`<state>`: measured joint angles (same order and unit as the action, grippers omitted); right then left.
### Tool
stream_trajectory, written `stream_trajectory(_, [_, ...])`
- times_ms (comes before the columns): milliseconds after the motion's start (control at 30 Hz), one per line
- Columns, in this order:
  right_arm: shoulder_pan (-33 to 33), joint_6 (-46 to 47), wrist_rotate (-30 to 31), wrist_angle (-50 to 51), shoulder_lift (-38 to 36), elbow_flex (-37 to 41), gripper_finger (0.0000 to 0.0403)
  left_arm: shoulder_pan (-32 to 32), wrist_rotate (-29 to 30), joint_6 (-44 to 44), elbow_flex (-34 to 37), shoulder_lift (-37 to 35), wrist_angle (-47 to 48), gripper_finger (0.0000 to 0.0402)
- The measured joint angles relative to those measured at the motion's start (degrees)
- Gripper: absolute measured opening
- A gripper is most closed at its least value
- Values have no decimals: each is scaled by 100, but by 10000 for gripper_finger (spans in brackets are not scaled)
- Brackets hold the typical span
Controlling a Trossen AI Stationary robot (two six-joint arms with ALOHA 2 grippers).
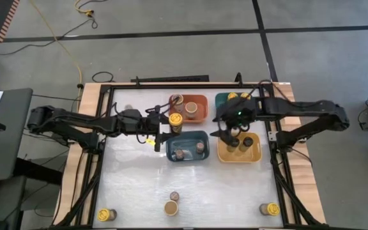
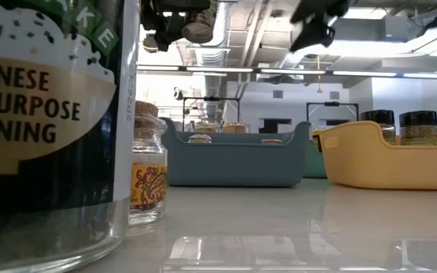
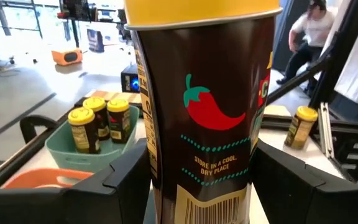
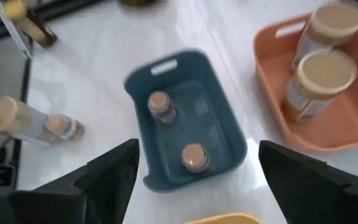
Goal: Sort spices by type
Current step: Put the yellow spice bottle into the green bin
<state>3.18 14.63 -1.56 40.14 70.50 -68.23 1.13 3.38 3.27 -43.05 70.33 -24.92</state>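
Observation:
A brown spice jar with a yellow lid and a red chili label point(image 3: 210, 112) hangs in the air, with my left gripper point(image 1: 168, 122) shut on it, by the near left corner of the orange bin point(image 1: 200, 115). Two tan-lidded jars point(image 4: 319, 78) stand in that bin. In the teal bin point(image 3: 61, 152) stand yellow-lidded jars point(image 3: 98, 121). The blue bin point(image 4: 222, 149) has two small brown-topped jars point(image 4: 160, 106). Dark-topped jars point(image 2: 418, 125) stand in the yellow bin point(image 2: 385, 163). My right gripper point(image 1: 230, 133) hovers open over the yellow bin's far left part, holding nothing. My left gripper pinches the jar's side wall point(image 3: 157, 168) between its two fingers point(image 3: 120, 183), on the lower half of the body. The fingers come in level from the table's left. The jar stands upright in the hold, lid up, lifted well clear of the table.
Loose jars stand near the table's front edge: a yellow-lidded one point(image 1: 107, 214) at the left, a tan-lidded one point(image 1: 171, 207) and a small brown-topped one point(image 1: 174, 196) in the middle, another yellow-lidded one point(image 1: 270, 209) at the right. A person sits in the room beyond.

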Motion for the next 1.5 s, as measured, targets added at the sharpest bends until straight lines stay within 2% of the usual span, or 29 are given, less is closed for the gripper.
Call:
stream_trajectory(167, [4,-400,73,783,436,-1157,358,-7,12,2,3,135,-6,232])
stream_trajectory(500, [57,-1582,225,2781,2741,-4273,339,-7,14,-206,3,277,-183,232])
stream_trajectory(800, [103,-1684,173,3511,4123,-6396,336,-9,83,-412,3,280,-145,232])
stream_trajectory(900, [69,-1681,165,3608,4349,-6684,336,-7,128,-413,3,280,-138,232])
stream_trajectory(1133, [-42,-1663,-9,3663,4370,-6613,336,-9,179,-522,3,280,-115,232])
stream_trajectory(1500, [-98,-1661,-11,2998,4312,-6615,336,-9,315,-525,3,280,-110,232])
